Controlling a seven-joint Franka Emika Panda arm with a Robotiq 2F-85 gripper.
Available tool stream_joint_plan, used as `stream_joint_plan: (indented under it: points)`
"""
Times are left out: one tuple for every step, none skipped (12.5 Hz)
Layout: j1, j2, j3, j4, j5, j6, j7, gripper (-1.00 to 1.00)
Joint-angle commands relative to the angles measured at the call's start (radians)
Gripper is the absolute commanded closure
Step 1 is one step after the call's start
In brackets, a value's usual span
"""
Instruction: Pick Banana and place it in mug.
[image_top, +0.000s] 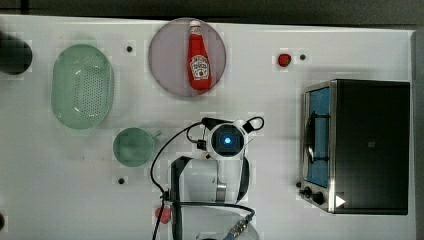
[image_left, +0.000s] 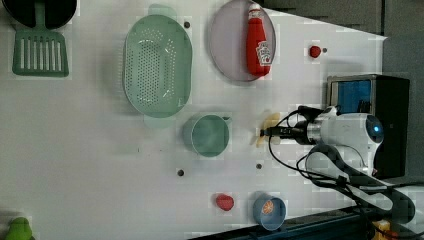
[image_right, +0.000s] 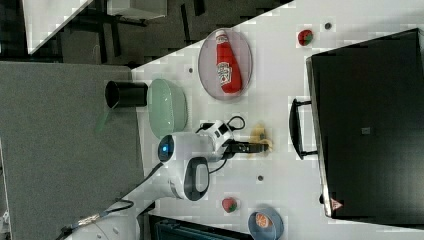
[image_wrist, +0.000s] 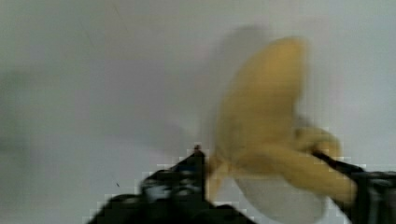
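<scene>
The yellow banana (image_left: 270, 124) lies partly peeled between the mug and the oven, seen too in the right view (image_right: 259, 135). My gripper (image_left: 263, 132) reaches down to it, and in the wrist view the banana (image_wrist: 261, 112) sits between both black fingers (image_wrist: 187, 175), which press against it; my gripper (image_wrist: 261, 156) is shut on it. The small translucent green mug (image_top: 133, 146) stands open and upright, a short way to the left view's left of the banana (image_left: 210, 136). In the top view the arm's wrist (image_top: 227, 141) covers the banana.
The green perforated colander (image_top: 82, 85) lies beyond the mug. A ketchup bottle (image_top: 199, 55) rests on a grey plate (image_top: 167, 65). The toaster oven (image_top: 360, 145) stands close to the banana. A blue bowl with an orange slice (image_left: 269, 211) and a strawberry (image_left: 224, 201) sit near the table's edge.
</scene>
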Motion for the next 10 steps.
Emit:
stream_joint_plan:
  points:
    - [-0.01,-0.01,0.008,0.015,-0.011,0.014,-0.023,0.06]
    - [-0.01,-0.015,0.008,0.021,-0.011,0.013,-0.023,0.27]
    - [-0.01,-0.024,0.008,0.022,-0.011,0.01,-0.022,0.48]
    - [-0.011,-0.038,0.006,0.018,-0.011,0.005,-0.023,0.49]
    - [-0.012,-0.059,0.004,0.018,-0.011,0.0,-0.022,0.49]
    - [-0.013,-0.09,0.003,0.019,-0.011,-0.004,-0.023,0.49]
    - [-0.015,-0.136,-0.003,0.021,-0.011,-0.024,-0.023,0.49]
    - [-0.015,-0.193,-0.008,0.026,-0.011,-0.068,-0.022,0.49]
    - [-0.016,-0.256,-0.012,0.032,-0.011,-0.145,-0.022,0.49]
    - [-0.016,-0.324,-0.015,0.047,-0.01,-0.246,-0.02,0.49]
